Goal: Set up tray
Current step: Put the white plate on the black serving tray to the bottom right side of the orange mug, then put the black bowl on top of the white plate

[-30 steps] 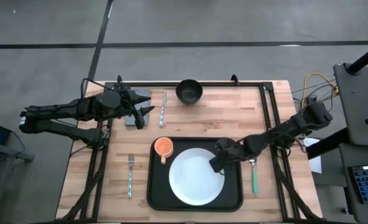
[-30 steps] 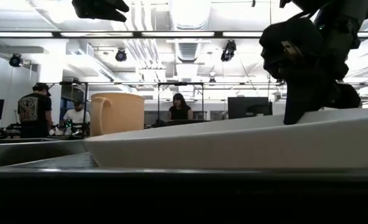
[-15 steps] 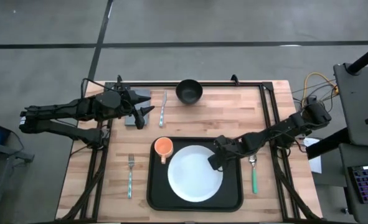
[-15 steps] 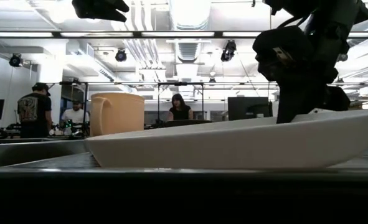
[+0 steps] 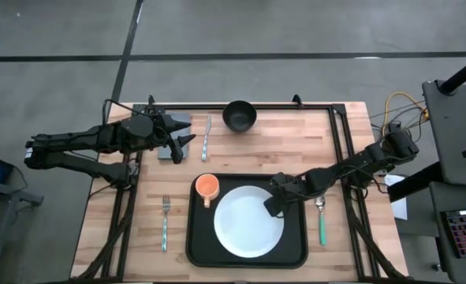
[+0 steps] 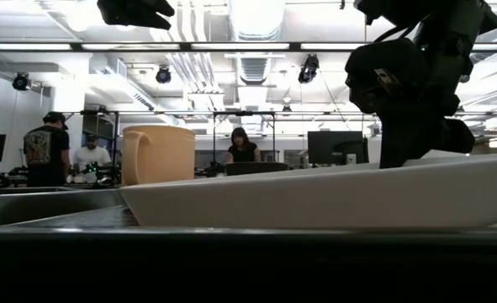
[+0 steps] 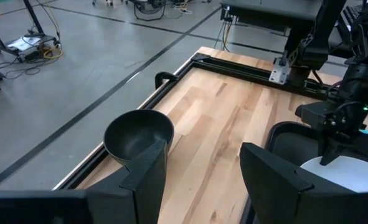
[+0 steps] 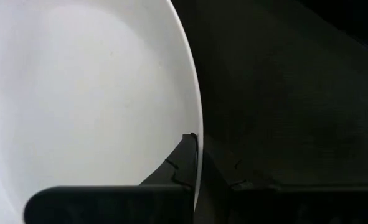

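Note:
The black tray (image 5: 195, 241) lies at the table's near middle. On it are a white plate (image 5: 244, 225) and an orange cup (image 5: 207, 186), which stands in the tray's far left corner. My right gripper (image 5: 270, 208) is shut on the plate's right rim. In the low view the plate (image 6: 315, 198) slants, with its right side raised and its left side down on the tray. My left gripper (image 5: 181, 139) hangs open above the table's far left, over a grey napkin (image 5: 166, 153), and touches nothing. My right gripper pinches the plate's rim (image 8: 193, 127) on the plate's right side. One finger (image 8: 179, 167) lies on the plate's upper face and the other outside the rim. The fingers slant down from the right. The plate's right side is lifted and its left side rests on the tray.
A black bowl (image 5: 239, 116) stands at the far edge. A piece of cutlery (image 5: 206, 139) lies beside the napkin. A fork (image 5: 165, 224) lies left of the tray and a green-handled spoon (image 5: 322, 221) right of it. People stand in the room beyond the table.
The plate's raised right side has sunk a little toward the tray, with my right gripper still shut on its rim. My left arm has kept still.

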